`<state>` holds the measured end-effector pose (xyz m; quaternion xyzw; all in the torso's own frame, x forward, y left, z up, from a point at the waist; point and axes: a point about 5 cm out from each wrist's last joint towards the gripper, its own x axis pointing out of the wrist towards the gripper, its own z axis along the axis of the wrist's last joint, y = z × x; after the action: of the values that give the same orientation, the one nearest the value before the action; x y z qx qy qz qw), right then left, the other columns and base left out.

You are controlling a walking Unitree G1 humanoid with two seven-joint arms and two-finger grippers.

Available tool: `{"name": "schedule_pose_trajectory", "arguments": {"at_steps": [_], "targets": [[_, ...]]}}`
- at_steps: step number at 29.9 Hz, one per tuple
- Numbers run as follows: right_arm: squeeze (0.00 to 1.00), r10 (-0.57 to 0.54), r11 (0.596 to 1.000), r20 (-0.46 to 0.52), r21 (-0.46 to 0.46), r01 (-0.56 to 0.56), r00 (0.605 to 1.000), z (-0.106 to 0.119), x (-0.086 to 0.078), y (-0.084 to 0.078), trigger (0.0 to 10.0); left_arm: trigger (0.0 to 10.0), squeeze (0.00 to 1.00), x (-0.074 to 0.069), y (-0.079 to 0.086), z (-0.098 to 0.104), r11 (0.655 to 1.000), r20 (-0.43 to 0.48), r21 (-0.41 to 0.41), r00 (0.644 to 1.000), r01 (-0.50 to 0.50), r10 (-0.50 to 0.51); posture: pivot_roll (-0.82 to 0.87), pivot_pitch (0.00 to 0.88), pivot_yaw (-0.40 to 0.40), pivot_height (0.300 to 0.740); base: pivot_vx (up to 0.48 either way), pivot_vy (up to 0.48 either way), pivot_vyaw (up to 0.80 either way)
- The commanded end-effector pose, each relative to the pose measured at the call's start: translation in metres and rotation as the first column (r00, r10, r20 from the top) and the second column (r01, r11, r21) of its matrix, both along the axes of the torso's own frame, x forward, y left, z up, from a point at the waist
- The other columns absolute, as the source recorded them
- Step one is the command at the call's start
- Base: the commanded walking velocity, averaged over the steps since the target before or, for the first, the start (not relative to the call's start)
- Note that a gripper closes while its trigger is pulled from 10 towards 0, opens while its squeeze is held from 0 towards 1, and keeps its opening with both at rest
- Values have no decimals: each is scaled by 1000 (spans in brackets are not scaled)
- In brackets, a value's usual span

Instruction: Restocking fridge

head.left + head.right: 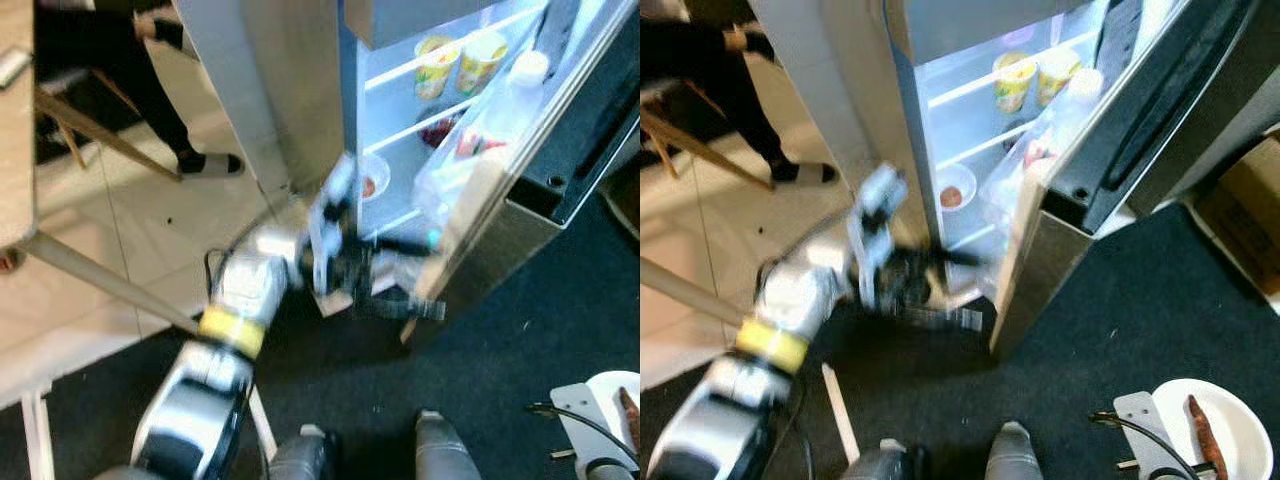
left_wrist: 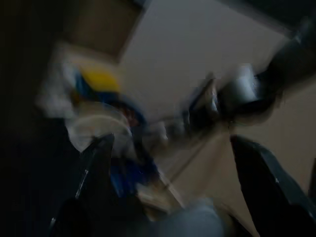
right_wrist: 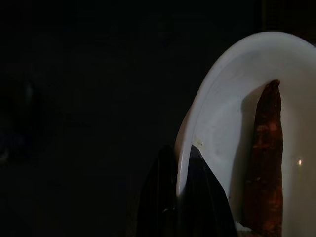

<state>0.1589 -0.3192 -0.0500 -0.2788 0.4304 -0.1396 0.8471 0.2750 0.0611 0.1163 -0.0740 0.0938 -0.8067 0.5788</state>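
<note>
The fridge (image 1: 395, 110) stands open, its lit shelves holding two yellow-green cups (image 1: 437, 65) and a small bowl (image 1: 372, 182) with something red in it. My left arm reaches low toward its lower shelves, blurred. My left gripper (image 1: 400, 247) is open just before the shelf edge; the left wrist view shows its fingers (image 2: 94, 168) wide apart near a blurred white, blue and yellow package (image 2: 96, 98). At the lower right, my right gripper (image 3: 180, 197) is shut on the rim of a white bowl (image 1: 1240, 420) holding a long red-brown piece of food (image 1: 1203, 430).
The fridge door (image 1: 575, 120) swings out to the right, with a white-capped bottle (image 1: 520, 85) and clear bags in its rack. A person's dark legs (image 1: 150, 90) show at the far left beside a wooden table (image 1: 15, 150). Dark carpet (image 1: 480, 380) lies underfoot.
</note>
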Motion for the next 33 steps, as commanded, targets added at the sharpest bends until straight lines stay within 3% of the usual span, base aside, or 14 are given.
{"name": "schedule_pose_trajectory", "arguments": {"at_steps": [1, 7, 11, 12, 14, 15, 16, 17, 18, 19, 20, 21, 28, 33], "targets": [[0, -22, 1000, -42, -1, 22, 999, -7, -13, 2, 10000, 10000, 0, -27, 22, -65, 974, -77, 227, 996, -26, 45, -128, 146, 76, 740, 0, 0, 0], [0, -34, 999, -39, 10, 34, 999, -8, -12, 4, 10000, 10000, 0, -41, 51, -109, 883, -162, 374, 917, -284, 364, -117, 122, 70, 740, 0, 0, 0], [0, 4, 1000, -68, 7, -3, 998, -10, -9, 9, 10000, 10000, 0, -47, 105, -142, 557, -136, 545, 589, -627, 797, -105, 74, 50, 740, 0, 0, 0], [0, 4, 1000, -68, 7, -3, 998, -10, -9, 9, 10000, 10000, 0, -47, 105, -142, 557, -136, 545, 589, -627, 797, -105, 74, 50, 740, 0, 0, 0], [0, 3, 1000, -72, 6, -3, 997, -10, -8, 9, 10000, 10000, 0, -50, 124, -150, 395, -79, 578, 433, -714, 898, -98, 61, 48, 740, 0, 0, 0], [0, 3, 1000, -72, 6, -3, 997, -10, -8, 9, 10000, 10000, 0, -50, 124, -150, 395, -79, 578, 433, -714, 898, -98, 61, 48, 740, 0, 0, 0], [0, 2, 1000, -74, 6, -2, 997, -10, -8, 9, 10000, 10000, 0, -50, 132, -152, 321, -42, 583, 367, -746, 929, -90, 55, 52, 740, 0, 0, 0], [0, -4, 1000, -72, 7, 5, 997, -10, -7, 10, 10000, 10000, 0, -42, 143, -149, 182, 60, 558, 258, -809, 964, -90, 49, 52, 740, 0, 0, 0], [0, -9, 1000, -72, 7, 9, 997, -10, -6, 11, 10000, 10000, 0, -36, 150, -146, 83, 129, 531, 177, -844, 976, -84, 46, 48, 740, 0, 0, 0], [0, -9, 1000, -72, 7, 9, 997, -10, -6, 11, 10000, 10000, 0, -36, 150, -146, 83, 129, 531, 177, -844, 976, -84, 46, 48, 740, 0, 0, 0], [0, -8, 1000, -73, 11, 9, 997, -11, -6, 13, 10000, 10000, 0, -23, 150, -135, 30, 183, 450, 125, -893, 975, -76, 40, 39, 740, 0, 0, 0], [0, 14, 1000, -80, 16, -12, 997, -12, -2, 17, 10000, 10000, 0, 0, 140, -113, 26, 245, 308, 106, -951, 964, -64, 29, 26, 740, 0, 0, 0], [0, 37, 999, -73, 17, -36, 997, -9, 6, 19, 10000, 10000, 0, 22, 129, -95, -10, 381, 219, 76, -976, 921, -61, 22, 14, 740, 0, 0, 0], [0, 37, 999, -72, 16, -36, 997, -9, 7, 19, 10000, 10000, 0, 23, 126, -94, -15, 369, 190, 58, -982, 928, -48, 25, 14, 740, 0, 0, 0]]}}
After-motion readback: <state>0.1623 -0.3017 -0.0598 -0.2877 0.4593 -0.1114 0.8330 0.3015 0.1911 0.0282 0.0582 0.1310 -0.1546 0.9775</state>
